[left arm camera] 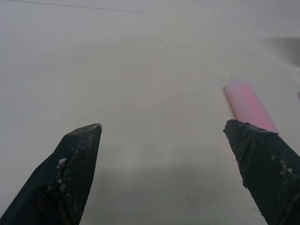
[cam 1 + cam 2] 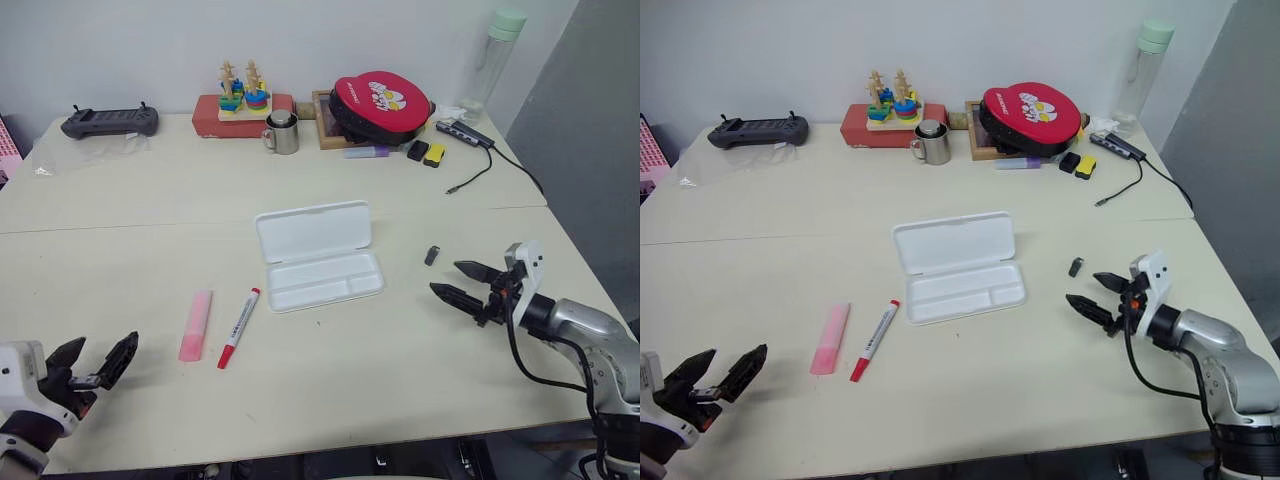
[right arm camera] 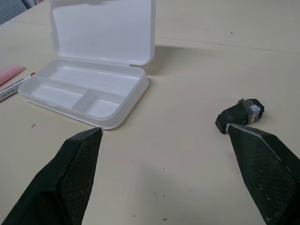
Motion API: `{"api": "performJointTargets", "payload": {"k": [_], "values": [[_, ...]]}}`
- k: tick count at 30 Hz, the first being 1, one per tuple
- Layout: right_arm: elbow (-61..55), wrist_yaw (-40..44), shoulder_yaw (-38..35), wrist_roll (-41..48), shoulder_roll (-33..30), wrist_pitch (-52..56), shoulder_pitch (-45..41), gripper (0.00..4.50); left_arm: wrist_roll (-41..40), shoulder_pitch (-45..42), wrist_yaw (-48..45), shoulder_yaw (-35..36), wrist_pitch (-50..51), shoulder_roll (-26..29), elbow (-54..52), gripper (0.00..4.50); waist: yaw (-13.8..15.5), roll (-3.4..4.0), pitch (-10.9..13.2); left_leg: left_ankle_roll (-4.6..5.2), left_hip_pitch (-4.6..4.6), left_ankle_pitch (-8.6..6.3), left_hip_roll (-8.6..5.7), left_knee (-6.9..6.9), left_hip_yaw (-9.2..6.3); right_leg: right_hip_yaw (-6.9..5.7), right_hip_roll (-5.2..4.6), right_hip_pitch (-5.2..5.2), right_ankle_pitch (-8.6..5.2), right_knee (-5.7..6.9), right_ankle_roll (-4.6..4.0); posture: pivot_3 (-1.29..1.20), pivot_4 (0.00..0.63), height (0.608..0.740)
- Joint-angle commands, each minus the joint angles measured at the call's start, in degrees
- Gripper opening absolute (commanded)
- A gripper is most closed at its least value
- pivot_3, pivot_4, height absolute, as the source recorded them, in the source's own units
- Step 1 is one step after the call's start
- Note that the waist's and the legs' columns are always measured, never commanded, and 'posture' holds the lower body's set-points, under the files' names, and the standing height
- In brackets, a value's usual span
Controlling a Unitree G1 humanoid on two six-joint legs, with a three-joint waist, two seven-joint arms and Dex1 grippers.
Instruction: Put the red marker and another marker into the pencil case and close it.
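Note:
The white pencil case [image 2: 325, 275] lies open mid-table, its lid [image 2: 313, 230] raised behind an empty divided tray. The red marker [image 2: 238, 328], white-barrelled with a red cap, lies left of it. Further left is the flat pink highlighter [image 2: 196, 325], also in the left wrist view [image 1: 248, 107]. My left gripper [image 2: 95, 362] hovers open near the table's front left corner, short of the highlighter. My right gripper [image 2: 463, 282] is open to the right of the case, nothing between its fingers; the case [image 3: 84, 91] shows ahead of it.
A small black cap-like piece [image 2: 432, 255] lies near the right gripper. Along the far edge stand a game controller [image 2: 110, 122], a red box with stacking toys [image 2: 243, 108], a metal mug [image 2: 283, 132], a red round pouch [image 2: 381, 101], a purple marker [image 2: 366, 152], a cable hub [image 2: 465, 133] and a tall bottle [image 2: 492, 62].

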Motion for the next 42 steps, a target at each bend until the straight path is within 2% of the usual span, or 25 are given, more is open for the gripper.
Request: {"api": "performJointTargets", "payload": {"k": [1, 32, 42], "values": [[-1.7, 0.5, -0.7, 1.3, -0.2, -0.4, -1.2, 4.45, 0.3, 0.4, -0.5, 0.1, -1.3, -0.2, -1.8, 4.5, 0.0, 0.0, 0.0, 0.0, 0.0, 0.0, 0.0, 0.0, 0.0, 0.0, 0.0, 0.0, 0.0, 0.0, 0.0, 0.0, 0.15, 0.74], [-1.2, 1.5, 0.7, 0.9, -0.8, 0.3, -2.6, 4.45, 0.7, 2.2, -2.0, 0.0, -0.4, 0.1, -3.1, 4.5, 0.0, 0.0, 0.0, 0.0, -0.04, -0.01, 0.0, -0.01, 0.01, 0.0, 0.0, -0.05, -0.01, -0.01, 0.0, 0.0, 0.15, 0.74], [-1.3, 3.8, 3.6, 0.9, -3.4, 4.3, -5.0, 4.45, 0.1, 5.2, -6.5, 1.1, 0.1, 3.2, -5.6, 4.5, 0.0, 0.0, 0.0, 0.0, -0.06, -0.01, 0.0, -0.02, 0.01, 0.0, 0.0, -0.08, -0.01, -0.03, -0.01, 0.0, 0.15, 0.74]]}}
